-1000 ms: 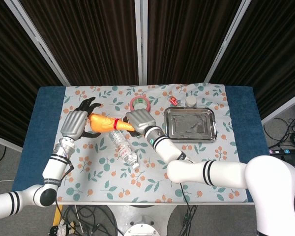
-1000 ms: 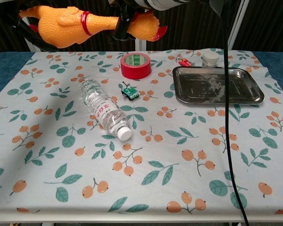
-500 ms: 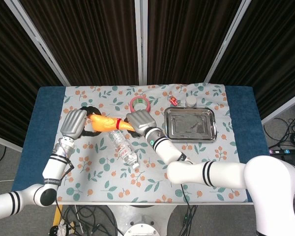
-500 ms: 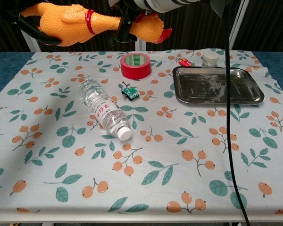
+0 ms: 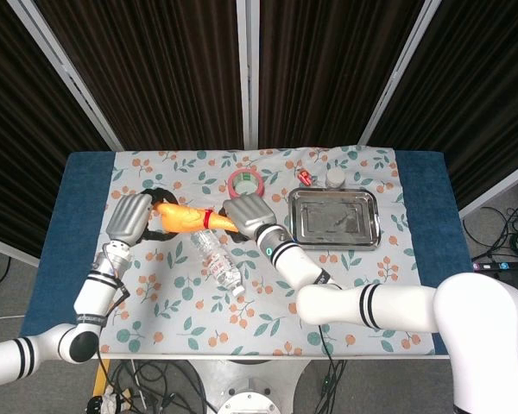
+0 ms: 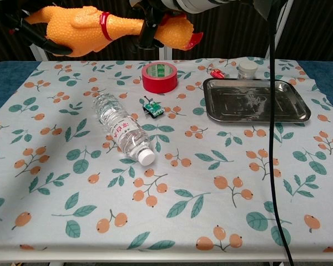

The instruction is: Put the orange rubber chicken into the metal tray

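Note:
The orange rubber chicken [image 5: 188,216] with a red band hangs in the air over the left half of the table, lying level between my two hands. My left hand [image 5: 129,217] curls its dark fingers [image 6: 40,40] around the body end. My right hand [image 5: 249,213] grips the neck next to the red-combed head [image 6: 175,30]. In the chest view the chicken [image 6: 86,25] fills the top left. The metal tray [image 5: 335,220] lies empty on the right half of the cloth, well apart from the chicken, and shows in the chest view as tray [image 6: 255,101].
A plastic water bottle [image 6: 122,128] lies on its side below the chicken. A red tape roll [image 6: 159,76] and a small green part [image 6: 153,108] sit between bottle and tray. A white jar [image 6: 247,68] and a small red item [image 6: 216,72] stand behind the tray.
My left hand's fingers, spread a second ago, have curled in around the chicken's body. The chicken has stayed almost where it was.

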You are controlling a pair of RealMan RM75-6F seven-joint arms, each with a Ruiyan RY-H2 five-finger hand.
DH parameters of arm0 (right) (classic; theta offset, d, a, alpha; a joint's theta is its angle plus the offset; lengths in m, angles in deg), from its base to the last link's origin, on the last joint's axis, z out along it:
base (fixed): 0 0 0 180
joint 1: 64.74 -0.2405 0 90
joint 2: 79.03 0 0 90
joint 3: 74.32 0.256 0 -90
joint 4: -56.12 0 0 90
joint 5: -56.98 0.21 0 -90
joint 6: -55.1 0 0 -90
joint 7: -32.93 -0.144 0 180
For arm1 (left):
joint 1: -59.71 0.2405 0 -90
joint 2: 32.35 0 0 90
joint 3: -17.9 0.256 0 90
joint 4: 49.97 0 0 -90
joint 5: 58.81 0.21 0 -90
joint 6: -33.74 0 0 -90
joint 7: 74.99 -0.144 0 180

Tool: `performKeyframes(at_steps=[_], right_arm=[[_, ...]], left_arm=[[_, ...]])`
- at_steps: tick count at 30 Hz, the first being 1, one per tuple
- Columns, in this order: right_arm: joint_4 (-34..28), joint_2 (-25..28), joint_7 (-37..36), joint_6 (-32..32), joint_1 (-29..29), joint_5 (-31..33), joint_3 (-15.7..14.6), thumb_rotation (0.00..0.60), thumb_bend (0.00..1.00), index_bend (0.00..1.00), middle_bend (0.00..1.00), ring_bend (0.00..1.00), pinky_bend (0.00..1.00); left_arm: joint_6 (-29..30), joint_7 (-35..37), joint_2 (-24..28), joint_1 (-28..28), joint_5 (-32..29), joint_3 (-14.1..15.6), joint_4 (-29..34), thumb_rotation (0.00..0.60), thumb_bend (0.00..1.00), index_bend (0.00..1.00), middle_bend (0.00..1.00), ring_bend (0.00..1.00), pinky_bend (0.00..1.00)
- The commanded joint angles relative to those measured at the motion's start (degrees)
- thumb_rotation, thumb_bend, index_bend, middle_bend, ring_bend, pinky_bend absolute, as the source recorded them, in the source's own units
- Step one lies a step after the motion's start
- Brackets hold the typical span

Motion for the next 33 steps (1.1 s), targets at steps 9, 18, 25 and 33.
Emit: performKeyframes(at_steps=[9,18,25,33], right_arm=[[-1.2,2.2,-1.0,-0.5,1.7,-1.5,-0.6,0.600,0.63,0.88,0.76,0.70,0.96],[-3.9,7.1,-5.4,-1.7,7.4,-8.3,-1.2,0.600,0.63,0.88,0.76,0.70,0.96],[-6.0,13.1,-10.2,-1.9,16.8,-19.8,-4.3,0.600,0.63,0.88,0.76,0.69,0.96],[1.5,12.2,-18.4,-1.1,29.5,-35.8,-8.4,0.600,0.61,0.87,0.76,0.67,0.91]], left_arm=[[-1.2,-0.3,2.5,0.6,-1.9,0.7,2.2,0.440,0.14,0.16,0.05,0.06,0.28],[1.8,-0.8,2.6,2.5,0.5,2.2,1.8,0.483,0.12,0.16,0.04,0.06,0.26],[5.2,0.4,3.4,5.3,3.2,3.3,1.4,0.599,0.12,0.16,0.04,0.06,0.25],[7.3,3.4,3.9,8.0,5.2,3.7,0.0,0.600,0.12,0.16,0.04,0.06,0.25]])
